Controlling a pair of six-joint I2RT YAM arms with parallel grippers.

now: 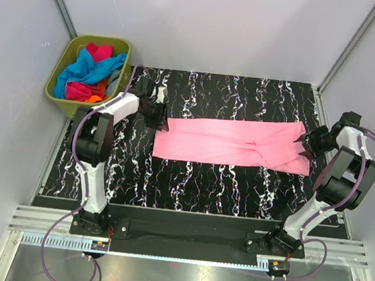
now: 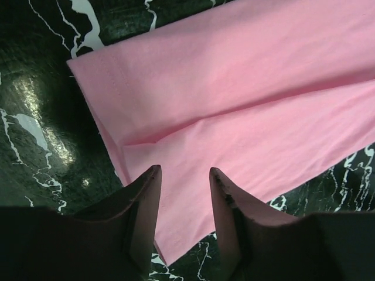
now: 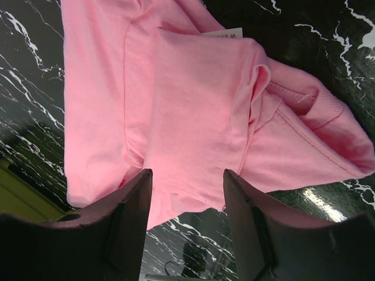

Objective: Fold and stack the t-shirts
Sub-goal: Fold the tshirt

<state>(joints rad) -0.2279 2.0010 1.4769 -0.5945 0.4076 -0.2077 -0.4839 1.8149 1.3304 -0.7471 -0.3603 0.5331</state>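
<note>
Across the middle of the table [image 1: 190, 181] the pink shirt [image 1: 234, 143] lies as a long left-to-right strip, already folded lengthwise, so the step in hand looks like the crosswise fold. Your left pincer [image 1: 155, 114] hangs at the strip's left end and your right pincer [image 1: 306, 143] at its right end, both with jaws apart and holding nothing. To do it well, drop each straight onto its end, pinch every layer at once, lift low and carry one end over the other with the edges matched. The left wrist view shows what the top view cannot: the hem [image 2: 108, 111] is doubled, with a crease running off it. The right wrist view shows the collar [image 3: 310, 102], a tucked sleeve [image 3: 199, 99] and a white label [image 3: 225, 33], loose layers that could slip. Only the top view shows the bin [image 1: 64, 103] at far left, with the other shirts [image 1: 91, 70] heaped inside.
</note>
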